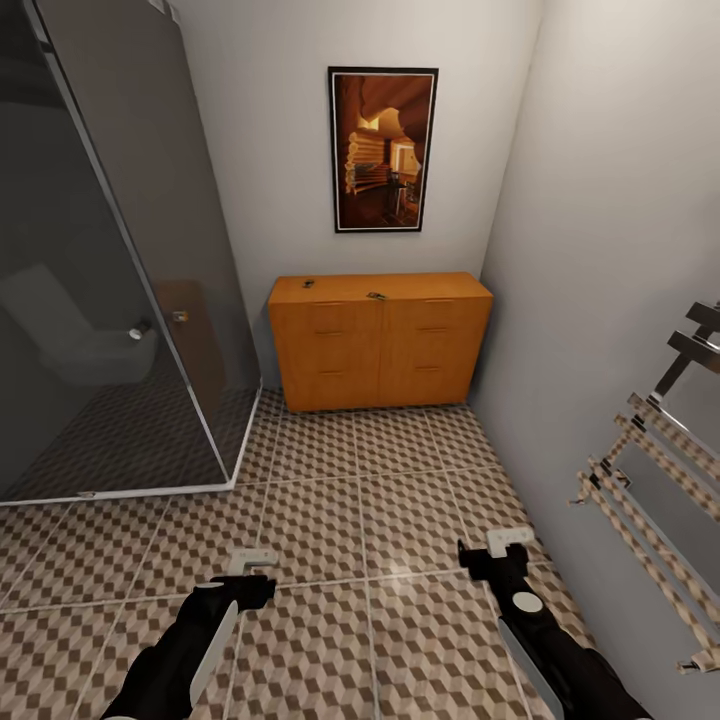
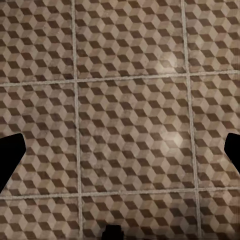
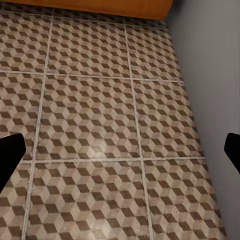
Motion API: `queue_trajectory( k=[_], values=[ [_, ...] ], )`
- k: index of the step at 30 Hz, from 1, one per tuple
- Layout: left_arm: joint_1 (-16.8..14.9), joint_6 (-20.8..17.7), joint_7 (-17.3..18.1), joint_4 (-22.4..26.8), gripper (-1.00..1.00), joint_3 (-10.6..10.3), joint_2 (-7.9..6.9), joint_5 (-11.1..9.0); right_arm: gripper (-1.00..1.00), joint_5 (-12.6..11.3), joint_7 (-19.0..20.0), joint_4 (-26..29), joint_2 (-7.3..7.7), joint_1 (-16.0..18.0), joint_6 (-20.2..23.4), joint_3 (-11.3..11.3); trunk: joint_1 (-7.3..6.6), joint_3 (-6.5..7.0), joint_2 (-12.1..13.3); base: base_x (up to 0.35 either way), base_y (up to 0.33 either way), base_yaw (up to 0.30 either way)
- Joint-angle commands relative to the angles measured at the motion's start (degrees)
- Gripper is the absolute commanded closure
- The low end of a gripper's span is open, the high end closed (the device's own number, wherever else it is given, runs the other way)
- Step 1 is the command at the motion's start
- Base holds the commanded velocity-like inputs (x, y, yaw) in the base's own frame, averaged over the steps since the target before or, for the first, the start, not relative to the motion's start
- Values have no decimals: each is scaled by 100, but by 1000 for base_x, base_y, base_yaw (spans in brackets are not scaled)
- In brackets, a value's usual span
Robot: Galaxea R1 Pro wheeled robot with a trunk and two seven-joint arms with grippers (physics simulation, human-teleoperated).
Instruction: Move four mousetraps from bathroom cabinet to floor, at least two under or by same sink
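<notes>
The orange-brown cabinet (image 1: 380,345) stands against the far wall, its drawers shut, and its base edge (image 3: 100,6) shows in the right wrist view. Two small mousetraps (image 1: 308,284) (image 1: 377,296) lie on its top, too small for detail. The cube-patterned bathroom floor (image 1: 400,500) stretches between me and the cabinet. My left gripper (image 1: 250,562) and right gripper (image 1: 508,545) hang low over the tiles, well short of the cabinet. Both are open and empty, with their fingertips (image 2: 10,155) (image 3: 10,150) wide apart over bare tiles. The bathroom sink is out of view.
A dark glass shower enclosure (image 1: 110,280) fills the left side, its corner post reaching the floor. A chrome towel radiator (image 1: 660,460) juts from the right wall (image 3: 210,75). A framed picture (image 1: 383,150) hangs above the cabinet. A tiled lane leads straight ahead.
</notes>
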State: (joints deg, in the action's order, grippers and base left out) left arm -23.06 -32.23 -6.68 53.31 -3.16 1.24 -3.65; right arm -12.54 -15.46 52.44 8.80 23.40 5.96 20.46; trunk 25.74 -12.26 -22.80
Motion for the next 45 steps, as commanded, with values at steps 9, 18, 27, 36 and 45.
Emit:
queue_trajectory(
  k=[9,18,27,36,45],
  values=[
    [-3,283,-43,-78,-100,-9,-1,-40,-100,-29,-54,5,-9,6,28,37,5,-12,-12,106,-121,0],
    [-2,403,-50,-78,-100,-17,-1,-40,-100,-29,-60,3,-11,6,28,37,5,-12,-12,14,-18,0],
    [-2,410,-46,-84,-100,-18,-1,-40,-100,-22,-63,6,-10,6,28,37,5,-12,-12,191,-202,0],
    [-2,410,-44,-84,-100,-17,-1,-40,-100,-20,-64,9,-11,6,28,38,5,-12,-12,240,-202,0],
    [-4,410,-45,-84,-100,-18,-1,-40,-100,-20,-71,6,-10,6,28,38,5,-13,-12,253,-84,20]
  ],
)
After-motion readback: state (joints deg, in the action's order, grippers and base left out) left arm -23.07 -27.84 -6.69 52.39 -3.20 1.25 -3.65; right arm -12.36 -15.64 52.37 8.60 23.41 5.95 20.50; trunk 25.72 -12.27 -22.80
